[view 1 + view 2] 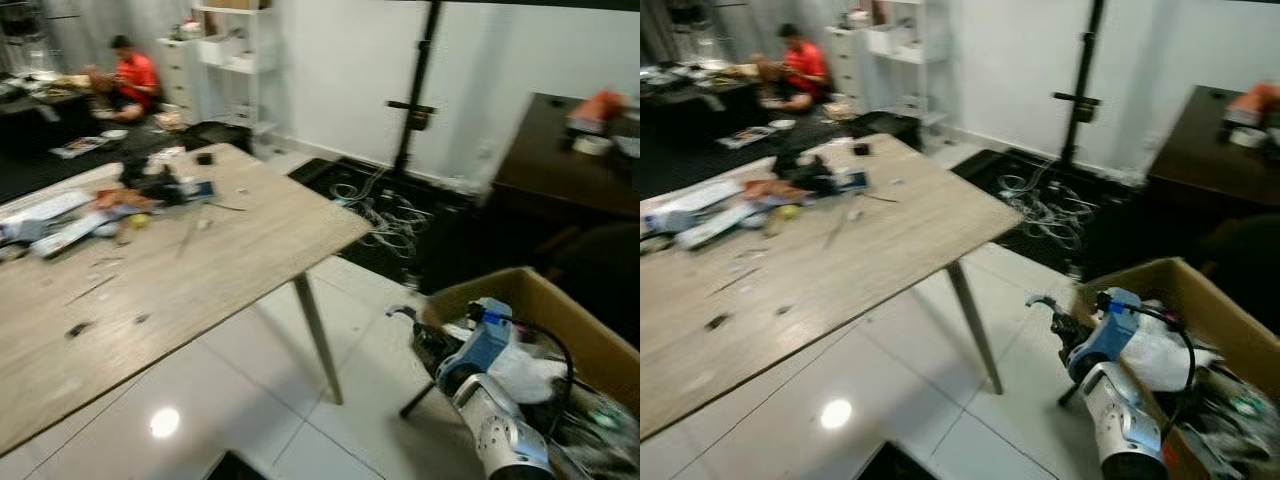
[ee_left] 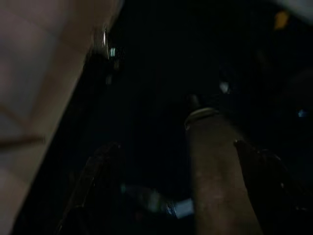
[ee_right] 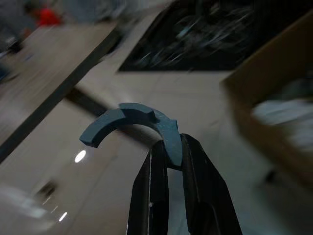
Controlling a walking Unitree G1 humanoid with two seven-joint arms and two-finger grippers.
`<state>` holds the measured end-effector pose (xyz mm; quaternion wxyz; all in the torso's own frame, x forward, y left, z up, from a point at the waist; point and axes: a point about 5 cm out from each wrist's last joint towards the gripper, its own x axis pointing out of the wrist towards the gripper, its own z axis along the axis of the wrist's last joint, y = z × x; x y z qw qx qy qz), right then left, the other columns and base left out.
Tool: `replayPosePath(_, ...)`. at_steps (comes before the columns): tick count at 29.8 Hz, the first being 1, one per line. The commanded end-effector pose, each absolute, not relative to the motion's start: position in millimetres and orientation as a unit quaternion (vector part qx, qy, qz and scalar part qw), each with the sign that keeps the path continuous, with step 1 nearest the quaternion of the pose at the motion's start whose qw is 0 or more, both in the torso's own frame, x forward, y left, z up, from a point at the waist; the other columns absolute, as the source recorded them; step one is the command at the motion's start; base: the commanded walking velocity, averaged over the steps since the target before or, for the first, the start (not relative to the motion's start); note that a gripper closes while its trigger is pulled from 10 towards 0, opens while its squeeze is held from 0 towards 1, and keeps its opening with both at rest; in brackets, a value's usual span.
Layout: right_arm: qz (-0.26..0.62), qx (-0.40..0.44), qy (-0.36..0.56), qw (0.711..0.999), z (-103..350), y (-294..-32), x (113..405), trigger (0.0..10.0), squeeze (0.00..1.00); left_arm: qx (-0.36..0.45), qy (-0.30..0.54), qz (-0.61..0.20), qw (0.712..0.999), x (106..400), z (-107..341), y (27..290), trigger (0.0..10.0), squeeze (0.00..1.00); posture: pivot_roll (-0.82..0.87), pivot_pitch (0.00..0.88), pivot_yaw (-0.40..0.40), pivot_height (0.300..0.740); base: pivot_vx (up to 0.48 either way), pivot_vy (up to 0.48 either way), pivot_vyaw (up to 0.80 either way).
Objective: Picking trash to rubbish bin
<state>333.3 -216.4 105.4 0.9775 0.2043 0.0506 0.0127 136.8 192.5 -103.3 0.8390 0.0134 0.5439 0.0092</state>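
One step in hand: we carry trash toward the cardboard box (image 1: 560,310)
Right end effector (image 3: 168,152): fingers clamped on a curved grey piece (image 3: 129,122)
Next move: we judge it must reach over the box, then let go

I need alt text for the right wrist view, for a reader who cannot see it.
The right gripper has its jaws shut on a grey curved plastic piece, held above the white tiled floor. A wooden table and an open cardboard box appear blurred behind.
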Motion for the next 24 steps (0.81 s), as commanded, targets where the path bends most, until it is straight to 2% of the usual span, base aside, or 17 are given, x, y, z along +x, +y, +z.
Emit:
replayPosePath(1,-0.001,0.201,0.053,0.978,101.8,-217.4,333.0,10.0,0.0,0.015,0.555,0.008,0.832,128.5,-106.1,193.2,10.0,0.0,-0.22,0.048,0.05,0.74,0.0,0.0,-0.8)
replayPosePath(9,-0.042,0.164,0.045,0.985,102.3,-225.0,333.9,10.0,0.0,0.023,0.545,-0.009,0.838,138.7,-103.2,188.9,10.0,0.0,-0.24,0.05,0.053,0.74,0.0,0.0,-0.8)
replayPosePath(24,-0.028,0.132,0.05,0.99,97.2,-205.6,339.6,10.0,0.0,0.01,0.544,-0.016,0.839,136.7,-104.6,181.5,10.0,0.0,-0.23,0.05,0.026,0.74,0.0,0.0,-0.8)
